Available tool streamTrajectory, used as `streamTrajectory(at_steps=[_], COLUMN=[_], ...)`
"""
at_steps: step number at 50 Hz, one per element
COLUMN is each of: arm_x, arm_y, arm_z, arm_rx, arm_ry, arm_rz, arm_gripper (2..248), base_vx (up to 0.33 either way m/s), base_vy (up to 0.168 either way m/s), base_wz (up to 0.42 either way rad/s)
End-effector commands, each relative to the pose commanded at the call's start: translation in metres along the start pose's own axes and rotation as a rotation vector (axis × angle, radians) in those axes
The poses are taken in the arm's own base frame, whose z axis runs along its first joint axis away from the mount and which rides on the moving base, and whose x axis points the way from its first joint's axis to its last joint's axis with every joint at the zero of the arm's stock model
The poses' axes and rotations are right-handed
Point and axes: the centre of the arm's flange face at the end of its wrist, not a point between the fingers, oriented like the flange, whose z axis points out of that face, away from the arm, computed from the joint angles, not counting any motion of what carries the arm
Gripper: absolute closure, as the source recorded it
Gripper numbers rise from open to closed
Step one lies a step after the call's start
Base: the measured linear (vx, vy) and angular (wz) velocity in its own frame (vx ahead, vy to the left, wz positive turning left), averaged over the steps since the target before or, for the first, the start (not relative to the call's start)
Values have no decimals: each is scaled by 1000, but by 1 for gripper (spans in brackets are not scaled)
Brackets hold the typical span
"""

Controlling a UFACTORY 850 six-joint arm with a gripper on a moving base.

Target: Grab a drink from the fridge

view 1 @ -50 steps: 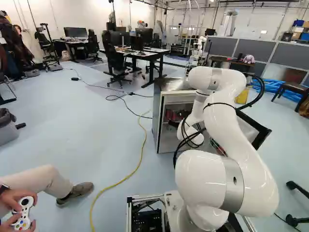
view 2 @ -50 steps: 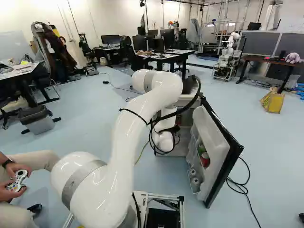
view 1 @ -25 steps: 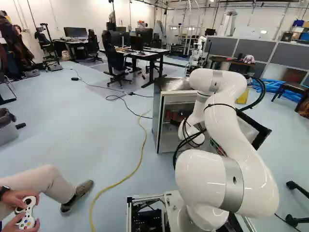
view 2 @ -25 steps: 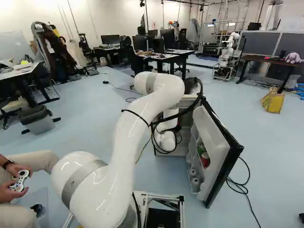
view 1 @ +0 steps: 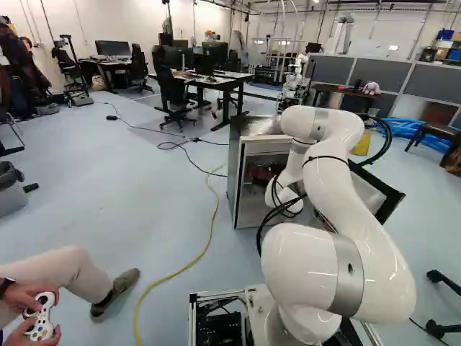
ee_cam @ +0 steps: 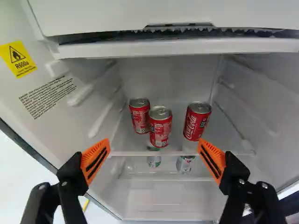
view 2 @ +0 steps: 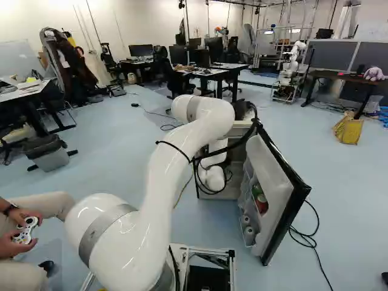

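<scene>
In the left base view the dark gripper [view 1: 263,179], partly hidden by cables, is at the opening of the small fridge [view 1: 252,216]. The wrist view has the gripper [ee_cam: 154,143] wide open, orange pads on either side, nothing held. Ahead, on the shelf, stand three upright red cans: one rear can [ee_cam: 139,116] and one nearer can [ee_cam: 160,129] close together, nearer one finger, and a separate can [ee_cam: 196,122] towards the other finger. Below the shelf are two silvery-green cans, a smaller-looking one [ee_cam: 154,161] and another [ee_cam: 185,164].
The fridge door [view 2: 280,194] stands swung out right of the arm, with a red can [view 2: 262,205] and other items in its racks. A white freezer compartment [ee_cam: 173,48] spans above the shelf. A seated person with a controller is at the left. Another robot [view 2: 291,70] stands far back.
My arm has shifted slightly, its raised elbow a little lower, with the gripper remaining at the fridge. The base and fridge have stayed in place. The seated person's foot has moved.
</scene>
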Motion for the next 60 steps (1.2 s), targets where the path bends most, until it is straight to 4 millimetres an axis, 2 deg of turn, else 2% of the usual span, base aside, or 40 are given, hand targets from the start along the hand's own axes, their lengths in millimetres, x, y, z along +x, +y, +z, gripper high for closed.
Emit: streamTrajectory(at_steps=[45, 60], arm_x=[-5, -5], arm_y=[4, 5], arm_z=[40, 43], arm_rx=[13, 14], arm_ry=[-5, -1], arm_rz=[-33, -35], arm_gripper=[3, 3], base_vx=[0, 0], base_vy=[0, 0], base_wz=[0, 0])
